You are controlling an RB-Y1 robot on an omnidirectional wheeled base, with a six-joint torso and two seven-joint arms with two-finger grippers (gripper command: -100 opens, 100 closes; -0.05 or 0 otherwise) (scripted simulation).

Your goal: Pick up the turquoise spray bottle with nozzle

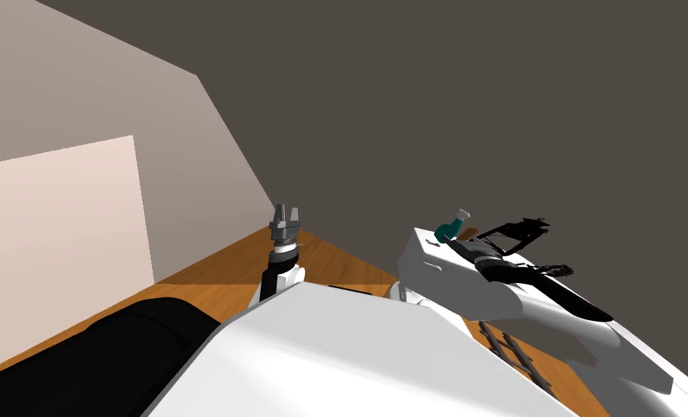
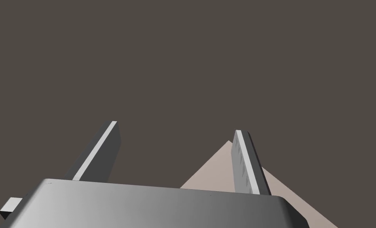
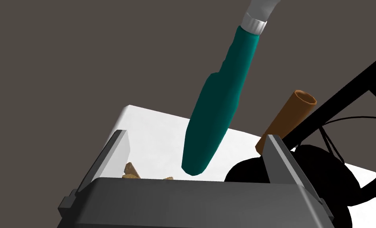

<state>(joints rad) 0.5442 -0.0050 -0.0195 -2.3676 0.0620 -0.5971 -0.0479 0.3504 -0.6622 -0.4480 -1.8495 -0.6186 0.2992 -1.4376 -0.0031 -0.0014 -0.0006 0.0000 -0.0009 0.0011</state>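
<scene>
White tabletop [image 3: 155,126] bears the turquoise spray bottle [image 3: 219,107], likely light, stiff, slick; our right gripper [image 3: 197,135] spread, we should pinch its lower body. Left gripper [image 2: 177,127] spread too.

Flat, even light, sharp throughout. Soft shading on turquoise bottle [image 3: 219,103]; pale panel [image 1: 60,217] brightest. Head view slanted.

Turquoise spray bottle [image 3: 217,103], pale grey nozzle [image 3: 262,6]; brown tube [image 3: 290,114]; floor [image 1: 335,264] orange-brown, seemingly wood-grained.
</scene>
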